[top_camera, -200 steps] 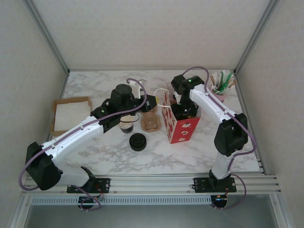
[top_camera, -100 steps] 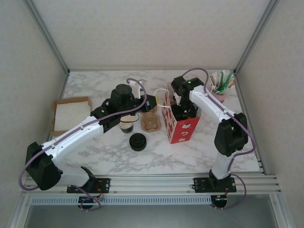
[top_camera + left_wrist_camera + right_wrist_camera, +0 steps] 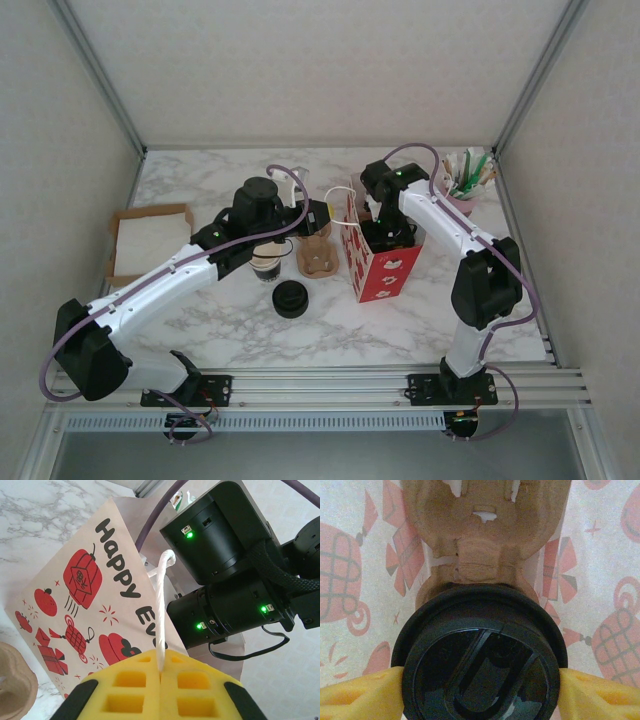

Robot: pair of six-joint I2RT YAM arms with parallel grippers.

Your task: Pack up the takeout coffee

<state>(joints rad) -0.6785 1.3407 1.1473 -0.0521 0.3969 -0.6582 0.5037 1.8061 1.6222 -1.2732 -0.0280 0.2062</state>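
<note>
While clamped by right gripper (image 3: 480, 692) | takeout coffee (image 3: 480, 650) upright, axis vertical

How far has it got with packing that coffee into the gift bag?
Nearly there, it seems. Done: the takeout coffee sits down inside the paper bag, printed walls around it. In hand: the left gripper pinches the bag's rope handle; the right gripper clamps the cup from both sides. Left: letting go and pulling the right arm out.
</note>
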